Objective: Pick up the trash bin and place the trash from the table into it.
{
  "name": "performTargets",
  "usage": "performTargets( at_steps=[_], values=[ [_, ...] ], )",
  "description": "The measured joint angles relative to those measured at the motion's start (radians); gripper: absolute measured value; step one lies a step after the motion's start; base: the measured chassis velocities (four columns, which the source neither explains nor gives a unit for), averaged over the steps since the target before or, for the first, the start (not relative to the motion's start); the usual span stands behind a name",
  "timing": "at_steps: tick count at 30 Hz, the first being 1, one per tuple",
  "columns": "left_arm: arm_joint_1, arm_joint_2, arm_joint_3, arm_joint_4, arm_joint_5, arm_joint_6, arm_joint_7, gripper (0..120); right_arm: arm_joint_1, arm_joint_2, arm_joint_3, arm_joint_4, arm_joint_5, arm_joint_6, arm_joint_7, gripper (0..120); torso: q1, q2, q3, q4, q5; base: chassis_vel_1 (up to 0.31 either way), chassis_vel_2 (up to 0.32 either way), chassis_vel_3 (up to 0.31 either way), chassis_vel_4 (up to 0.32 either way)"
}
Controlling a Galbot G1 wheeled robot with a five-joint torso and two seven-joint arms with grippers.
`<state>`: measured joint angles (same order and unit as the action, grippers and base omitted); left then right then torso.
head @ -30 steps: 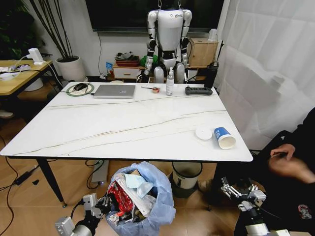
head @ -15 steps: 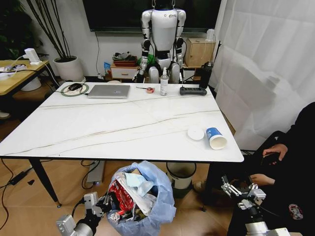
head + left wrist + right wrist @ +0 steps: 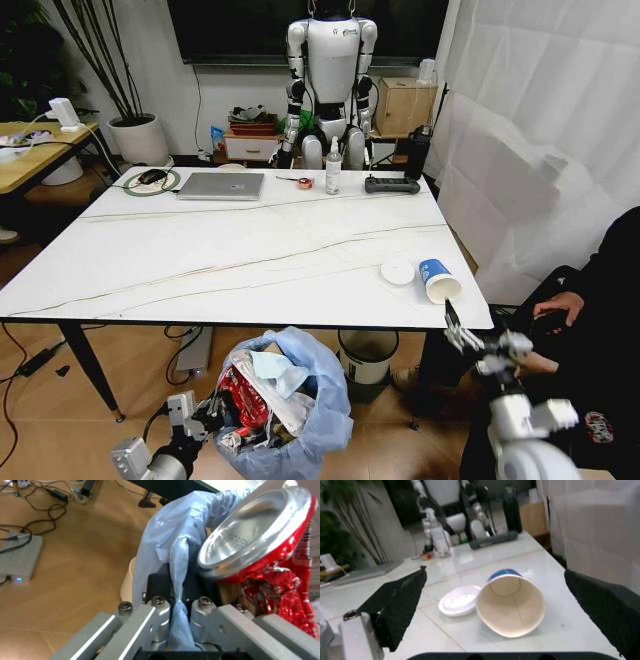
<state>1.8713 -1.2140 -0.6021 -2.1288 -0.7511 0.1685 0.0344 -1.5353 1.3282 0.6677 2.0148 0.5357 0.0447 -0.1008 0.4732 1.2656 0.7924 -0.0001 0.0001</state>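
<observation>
Spanning the view before me, the desk (image 3: 230, 250) carries two last bits of trash near its right front corner: a paper cup (image 3: 438, 281) on its side, mouth toward me, and a white lid (image 3: 397, 271) just beside it. Below the front edge, my left end effector (image 3: 200, 418) pinches the trash bin (image 3: 300, 400) by its crinkly bag. My right end effector (image 3: 470, 338) is spread wide, facing the cup. It's light and easily crushed, so I'd grip gently across its wall.
</observation>
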Motion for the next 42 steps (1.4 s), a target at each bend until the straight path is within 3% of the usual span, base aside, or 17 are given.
performTargets(
  at_steps=[1,7,19,28,33,42],
  values=[
    [0.005,-0.008,-0.006,-0.003,0.005,0.0,0.0,0,0.035,-0.03,-0.013,0.006,0.039,-0.088,0.065,100,0.0,0.0,0.0,0.0,0.0,0.0,0.0,0.0,0.0],
    [0.019,-0.046,-0.017,-0.018,0.028,-0.001,-0.003,0,0.117,-0.102,-0.06,-0.012,0.179,-0.218,0.144,100,0.0,0.0,0.0,-0.0001,0.0001,0.0,0.0,0.0,0.0],
    [0.031,-0.087,-0.036,-0.038,0.058,-0.001,-0.007,0,0.182,-0.15,-0.162,-0.064,0.21,-0.242,0.15,100,0.0,0.0,0.0,-0.0002,0.0,0.0,0.0,0.0,0.0],
    [0.026,-0.1,-0.038,-0.045,0.064,0.0,-0.011,0,0.293,-0.161,-0.217,-0.188,0.187,-0.227,0.14,100,0.0,0.0,0.0,0.0,0.0,0.0,0.0,0.0,0.0],
    [0.023,-0.101,-0.036,-0.04,0.064,0.001,-0.011,0,0.317,-0.172,-0.212,-0.236,0.183,-0.209,0.123,91,0.0,0.0,0.0,-0.0001,0.0,0.0,0.0,0.0,0.0],
    [0.018,-0.096,-0.033,-0.034,0.063,0.001,-0.012,0,0.315,-0.186,-0.199,-0.245,0.182,-0.2,0.111,56,0.0,0.0,0.0,-0.0001,-0.0001,0.0,0.0,0.0,0.0]
  ],
)
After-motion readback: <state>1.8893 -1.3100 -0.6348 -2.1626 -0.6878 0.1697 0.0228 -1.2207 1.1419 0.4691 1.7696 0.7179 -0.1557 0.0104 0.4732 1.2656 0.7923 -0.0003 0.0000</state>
